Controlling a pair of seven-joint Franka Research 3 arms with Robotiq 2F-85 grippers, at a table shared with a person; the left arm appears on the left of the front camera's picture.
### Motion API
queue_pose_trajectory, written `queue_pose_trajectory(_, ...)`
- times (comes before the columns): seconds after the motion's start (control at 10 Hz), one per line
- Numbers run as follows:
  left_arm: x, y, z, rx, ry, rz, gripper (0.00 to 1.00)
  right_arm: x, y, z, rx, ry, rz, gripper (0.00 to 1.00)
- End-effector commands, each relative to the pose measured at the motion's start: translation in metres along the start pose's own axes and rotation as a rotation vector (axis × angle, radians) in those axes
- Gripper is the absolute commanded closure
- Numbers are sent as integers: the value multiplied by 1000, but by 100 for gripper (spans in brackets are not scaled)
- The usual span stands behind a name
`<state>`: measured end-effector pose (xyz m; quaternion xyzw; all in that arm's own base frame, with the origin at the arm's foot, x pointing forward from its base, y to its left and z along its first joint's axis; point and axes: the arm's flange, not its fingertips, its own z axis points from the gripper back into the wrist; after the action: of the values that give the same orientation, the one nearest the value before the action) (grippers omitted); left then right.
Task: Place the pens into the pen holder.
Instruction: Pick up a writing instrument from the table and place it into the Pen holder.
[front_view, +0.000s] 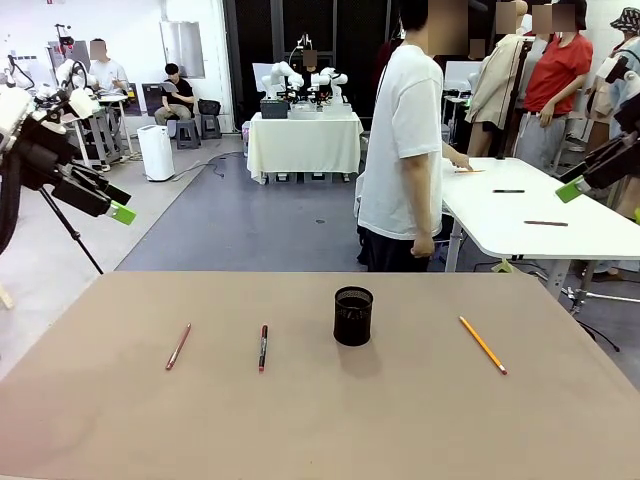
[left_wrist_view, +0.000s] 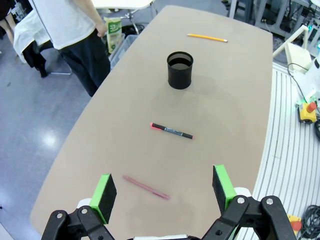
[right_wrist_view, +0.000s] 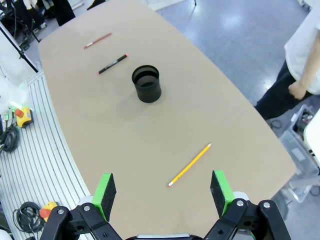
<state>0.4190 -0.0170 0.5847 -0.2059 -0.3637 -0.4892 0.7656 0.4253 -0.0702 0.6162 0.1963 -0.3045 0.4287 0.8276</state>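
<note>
Three pens lie flat on the brown table (front_view: 320, 420): a brownish-red pen (front_view: 178, 346) at the left, a dark pen with red ends (front_view: 263, 347) beside it, and a yellow-orange pencil (front_view: 482, 344) at the right. The black mesh pen holder (front_view: 353, 315) stands upright between them. My left gripper (front_view: 112, 205) hangs open high off the table's left side, looking down on the brownish-red pen (left_wrist_view: 146, 187), the dark pen (left_wrist_view: 172, 131) and the holder (left_wrist_view: 180, 69). High at the right, my right gripper (front_view: 575, 186) is open above the pencil (right_wrist_view: 189, 164) and the holder (right_wrist_view: 146, 83).
A person in a white T-shirt (front_view: 402, 150) stands just beyond the table's far edge, turned toward a white table (front_view: 540, 215) at the back right. A yellow box with a red button (left_wrist_view: 307, 111) sits off the table's near side.
</note>
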Motion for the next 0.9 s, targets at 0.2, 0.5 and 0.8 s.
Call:
queue_pose_trajectory(0.2,34,-24,-36,89,337,214,0,2,0,0,-1,-7,-4,0)
queue_pose_trajectory(0.5,50,-38,-80,156,426,363,0,2,0,0,-1,-7,-4,0)
queue_pose_trajectory(0.8,41,-19,-120,419,528,419,0,2,0,0,-1,-7,-4,0)
